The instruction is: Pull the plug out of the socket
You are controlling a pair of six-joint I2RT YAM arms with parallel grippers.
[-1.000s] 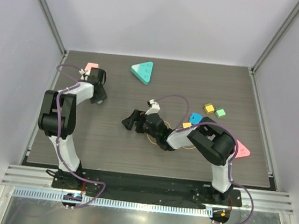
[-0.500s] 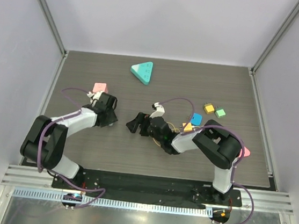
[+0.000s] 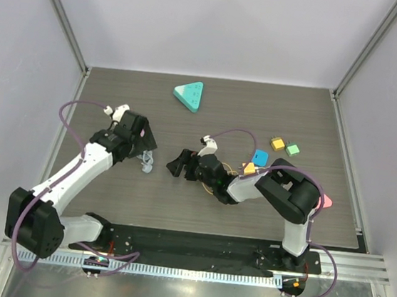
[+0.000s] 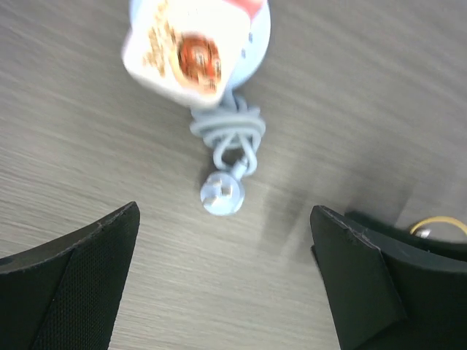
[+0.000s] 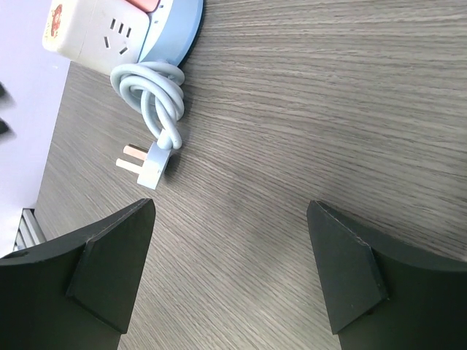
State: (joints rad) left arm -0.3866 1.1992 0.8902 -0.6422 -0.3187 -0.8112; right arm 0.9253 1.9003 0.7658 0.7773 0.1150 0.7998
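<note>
While left fingers [image 4: 73, 284], right fingers [image 5: 109, 270] gape empty, white plug [image 5: 148, 172] lies loose near socket [image 5: 95, 33]

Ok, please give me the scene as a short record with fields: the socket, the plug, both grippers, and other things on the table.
socket: white cube socket with a pale blue round base, on the dark wood-grain table
plug: white plug with copper pins, on a bundled pale cord, lying free on the table, in no socket hole
left gripper: jaws open, empty, over the plug
right gripper: jaws open, empty, facing the plug
other: teal triangular block, far side
</note>
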